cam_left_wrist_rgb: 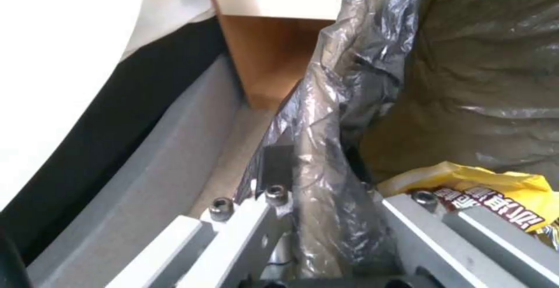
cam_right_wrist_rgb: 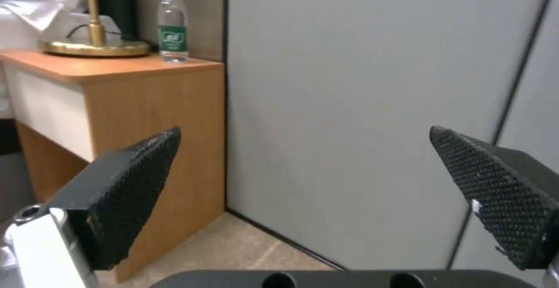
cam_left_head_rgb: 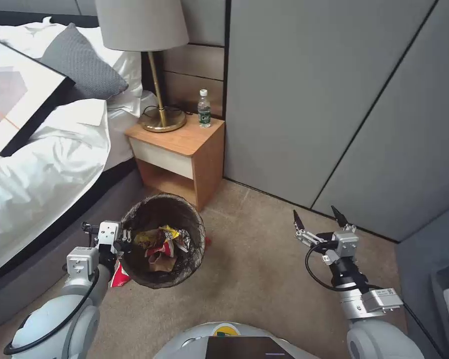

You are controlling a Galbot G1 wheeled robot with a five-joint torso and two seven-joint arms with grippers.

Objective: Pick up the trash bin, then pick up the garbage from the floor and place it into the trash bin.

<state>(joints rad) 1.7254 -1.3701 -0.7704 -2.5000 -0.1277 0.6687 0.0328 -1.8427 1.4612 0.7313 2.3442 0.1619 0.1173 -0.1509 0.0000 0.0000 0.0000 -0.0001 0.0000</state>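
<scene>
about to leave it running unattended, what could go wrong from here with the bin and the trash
The left gripper holds the trash bin only by its bag-covered rim, so the thin liner could slip or tear. A red wrapper sits low beside the bin, close by the left wrist, and may get missed. The right gripper is open and empty near the wall.

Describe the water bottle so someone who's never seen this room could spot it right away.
Find the wooden nightstand beside the bed. On its top, beside the brass lamp base, stands the water bottle: small, clear plastic, with a white cap and green label, the only bottle there.
</scene>
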